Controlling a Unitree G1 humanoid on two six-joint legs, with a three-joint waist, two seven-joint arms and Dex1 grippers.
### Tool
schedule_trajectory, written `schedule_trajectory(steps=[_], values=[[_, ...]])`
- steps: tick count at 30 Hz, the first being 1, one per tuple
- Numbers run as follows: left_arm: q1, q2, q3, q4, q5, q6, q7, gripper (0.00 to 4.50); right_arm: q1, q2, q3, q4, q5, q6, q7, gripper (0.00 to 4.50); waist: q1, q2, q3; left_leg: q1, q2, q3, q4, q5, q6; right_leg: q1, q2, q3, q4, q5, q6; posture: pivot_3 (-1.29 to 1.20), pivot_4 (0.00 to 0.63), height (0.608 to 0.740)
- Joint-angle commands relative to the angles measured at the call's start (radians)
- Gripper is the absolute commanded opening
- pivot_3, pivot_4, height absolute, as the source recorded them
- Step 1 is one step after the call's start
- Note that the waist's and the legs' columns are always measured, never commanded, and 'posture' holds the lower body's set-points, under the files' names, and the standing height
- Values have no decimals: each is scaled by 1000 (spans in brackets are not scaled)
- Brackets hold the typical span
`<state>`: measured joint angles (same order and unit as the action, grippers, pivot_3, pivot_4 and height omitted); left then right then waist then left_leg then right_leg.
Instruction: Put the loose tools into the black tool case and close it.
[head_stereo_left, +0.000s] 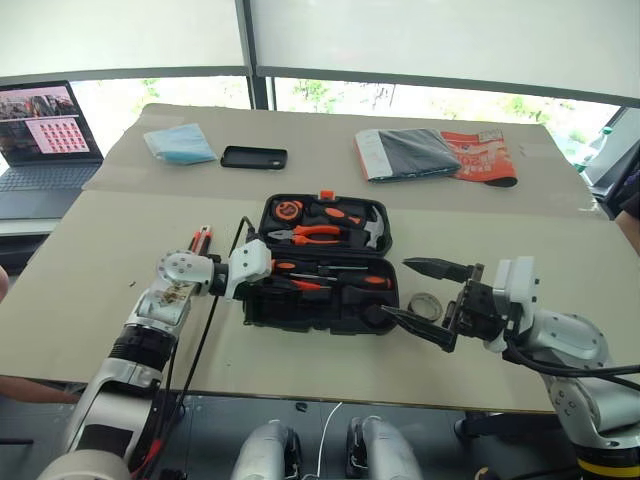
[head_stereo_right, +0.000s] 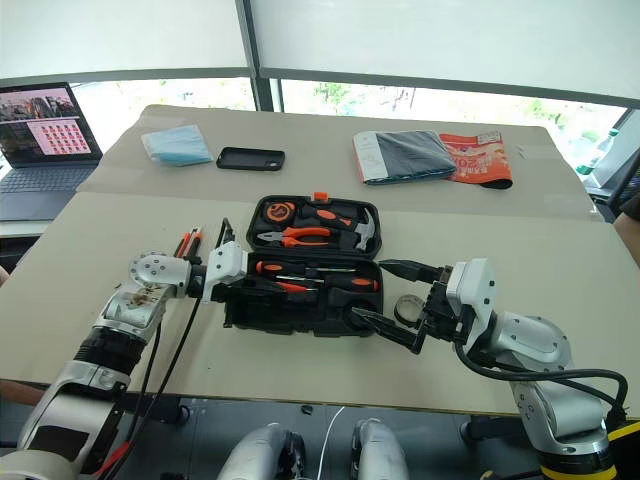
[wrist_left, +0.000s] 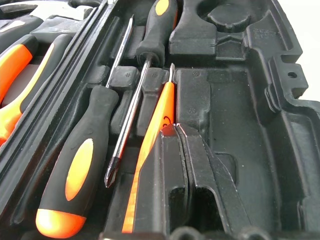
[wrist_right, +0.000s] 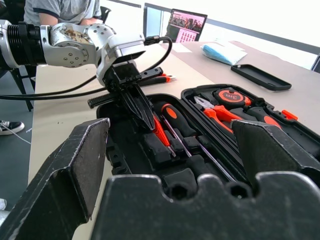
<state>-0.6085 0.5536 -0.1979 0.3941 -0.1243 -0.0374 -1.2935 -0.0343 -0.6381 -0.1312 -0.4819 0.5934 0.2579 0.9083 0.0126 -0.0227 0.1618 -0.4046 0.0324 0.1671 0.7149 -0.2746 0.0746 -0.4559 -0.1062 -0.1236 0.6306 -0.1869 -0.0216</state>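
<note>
I have the black tool case (head_stereo_left: 322, 262) lying open mid-table, with two orange-and-black screwdrivers (wrist_left: 82, 165) and the thin orange screwdriver (wrist_left: 159, 120) already in its near half, my left fingers (wrist_left: 187, 165) pinched shut over that thin one. What I judge left: the utility knife (head_stereo_left: 201, 240) on the table behind my left wrist, the tape roll (head_stereo_left: 427, 305) between my wide-open, empty right fingers (head_stereo_left: 425, 295), then the lid. There is open table on both sides; the case rim hems in my left fingertips.
</note>
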Motion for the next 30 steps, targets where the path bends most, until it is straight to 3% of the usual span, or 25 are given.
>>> schedule_trajectory(steps=[1,6,22,26,30], values=[[-11,-4,-2,19,23,23,39,58,-8,2,-13,-25,13,-9,-4,4500,0,0,0,0,0,0,0,0,0,0,0,0,0,0,0,0,150,740],[-4,-25,56,-45,-108,141,-9,58,9,1,-13,-41,22,3,-8,4500,2,0,0,0,0,0,1,0,0,1,0,0,0,0,1,0,150,740],[-1,-22,-2,48,12,131,72,58,-5,1,0,-28,19,7,-13,4500,-1,0,0,0,0,0,0,0,0,0,0,0,0,0,1,0,150,740],[3,-36,-3,39,-12,133,51,58,3,-6,-8,-36,24,9,-11,4500,-1,0,0,1,0,0,0,0,0,1,0,1,0,0,1,0,150,740],[37,-24,89,-57,-114,165,48,58,21,-20,-28,-33,25,0,5,4500,-2,0,0,1,0,0,0,0,0,1,0,1,0,0,1,0,150,740]])
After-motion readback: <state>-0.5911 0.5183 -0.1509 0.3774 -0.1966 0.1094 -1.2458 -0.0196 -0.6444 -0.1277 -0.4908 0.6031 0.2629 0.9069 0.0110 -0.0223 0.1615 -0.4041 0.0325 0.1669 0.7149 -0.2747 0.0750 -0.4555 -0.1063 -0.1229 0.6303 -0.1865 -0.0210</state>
